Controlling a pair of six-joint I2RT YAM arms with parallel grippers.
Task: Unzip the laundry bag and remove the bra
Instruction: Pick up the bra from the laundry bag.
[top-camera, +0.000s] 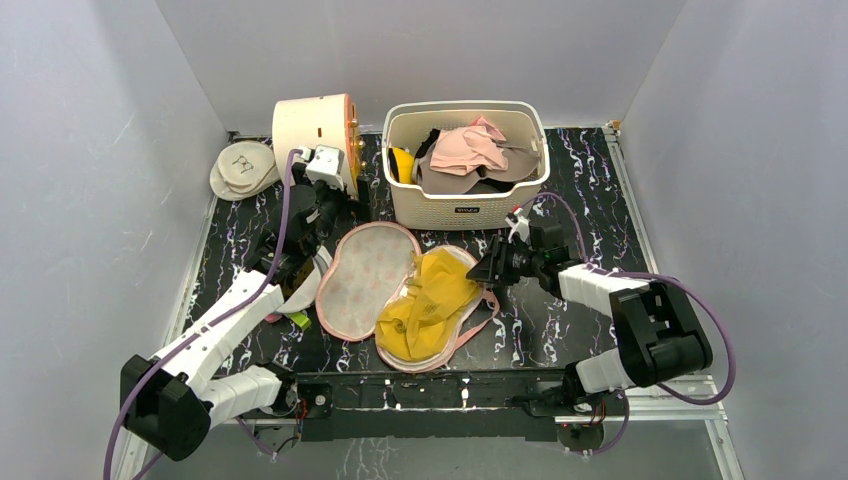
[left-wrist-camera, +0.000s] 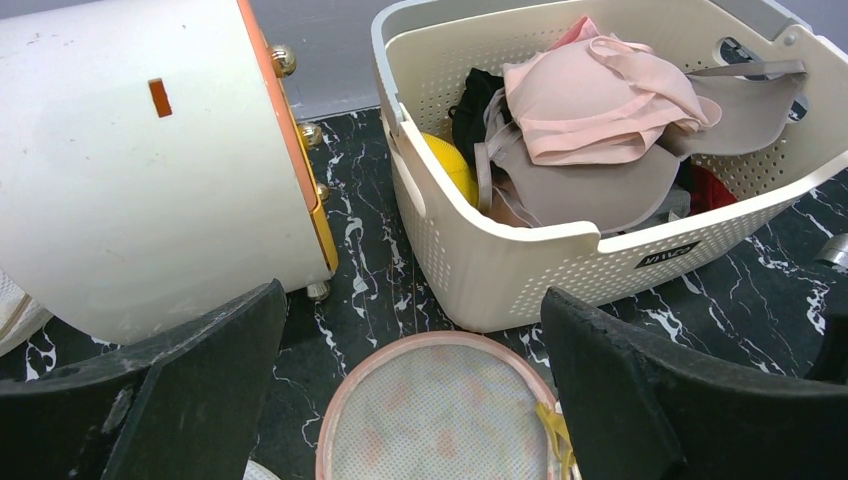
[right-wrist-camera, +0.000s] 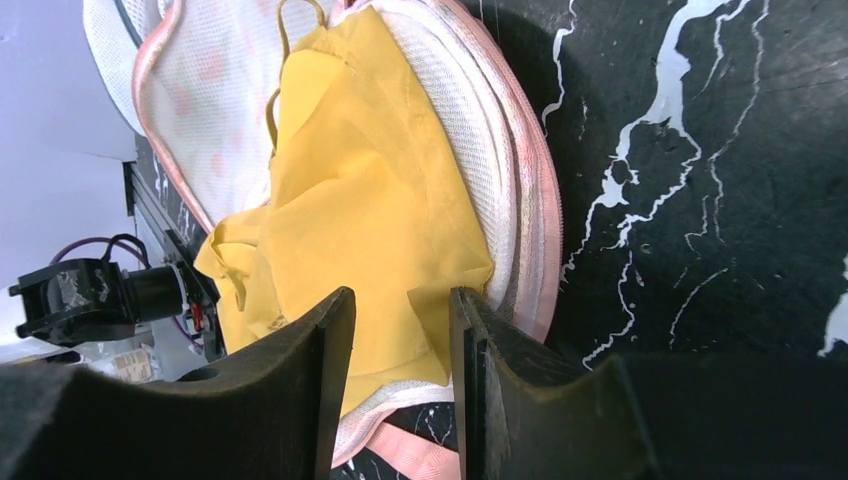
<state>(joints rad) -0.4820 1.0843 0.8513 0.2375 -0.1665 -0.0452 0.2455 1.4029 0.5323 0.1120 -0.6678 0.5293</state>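
Observation:
The laundry bag (top-camera: 362, 275) lies unzipped and spread flat in two pink-trimmed mesh halves at the table's middle. A yellow bra (top-camera: 430, 300) lies crumpled on the right half. My left gripper (top-camera: 322, 222) is open and empty above the far end of the left half (left-wrist-camera: 440, 420), its fingers (left-wrist-camera: 190, 390) wide apart. My right gripper (top-camera: 480, 272) is low at the bag's right edge. In the right wrist view it (right-wrist-camera: 400, 330) is open, with the edge of the bra (right-wrist-camera: 370, 200) showing between the fingers, next to the pink trim (right-wrist-camera: 538, 200).
A white perforated basket (top-camera: 467, 208) with several garments, a pink bra (left-wrist-camera: 590, 100) on top, stands behind the bag. A cream round box (top-camera: 312, 125) with orange trim lies at the back left. Round white mesh discs (top-camera: 243, 168) lie beside it.

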